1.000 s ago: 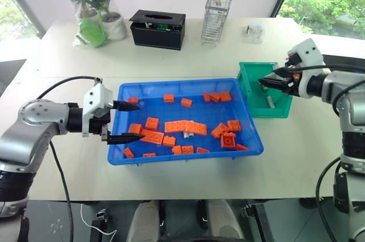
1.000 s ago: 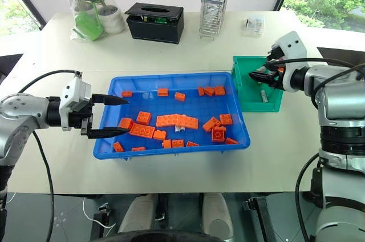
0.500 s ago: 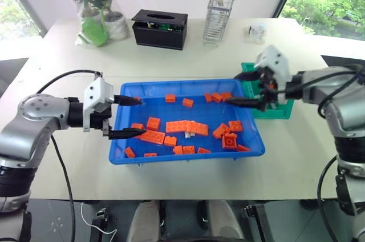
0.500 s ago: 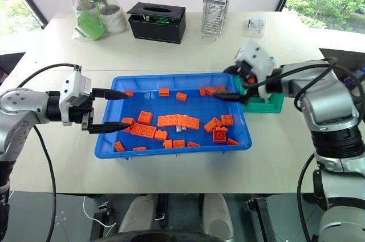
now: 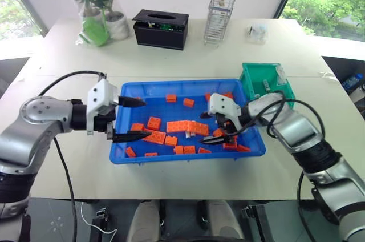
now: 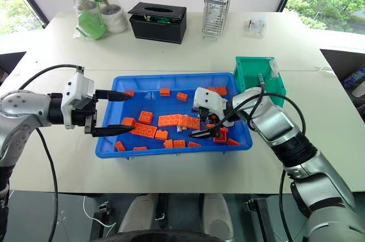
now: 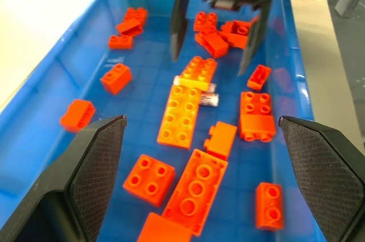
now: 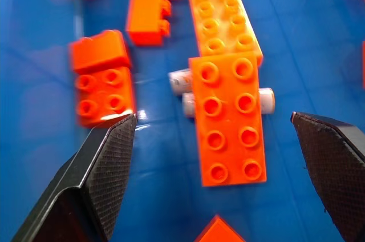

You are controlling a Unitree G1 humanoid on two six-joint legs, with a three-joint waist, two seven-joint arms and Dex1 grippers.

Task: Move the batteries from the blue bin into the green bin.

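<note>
- I have my right gripper low over the middle of the large shallow bright-blue plastic bin, its two black fingers spread as wide as they go and holding nothing.
- The step in hand, as I judge it, is the reach for the next pick: one small silver-grey cylindrical battery seems to lie in the small deep teal-green plastic bin, well behind that claw, though it is too small for me to be sure.
- Two more batteries lie side by side on the blue floor straight ahead of the open fingers, between them in the right wrist view, partly roofed by a long orange toy brick that rests across them.
- A second long orange brick sits just beyond the pair, and a square orange brick lies near one fingertip.
- My next move, I reckon, calls for lowering the claw so that the fingers straddle one cylinder's exposed end, or nudging the covering brick aside first; closing as things stand would likely catch the brick too.
- My left gripper hangs at the far end of the blue bin, across from the right one, its fingers wide apart and empty, with bricks between the two claws.
</note>
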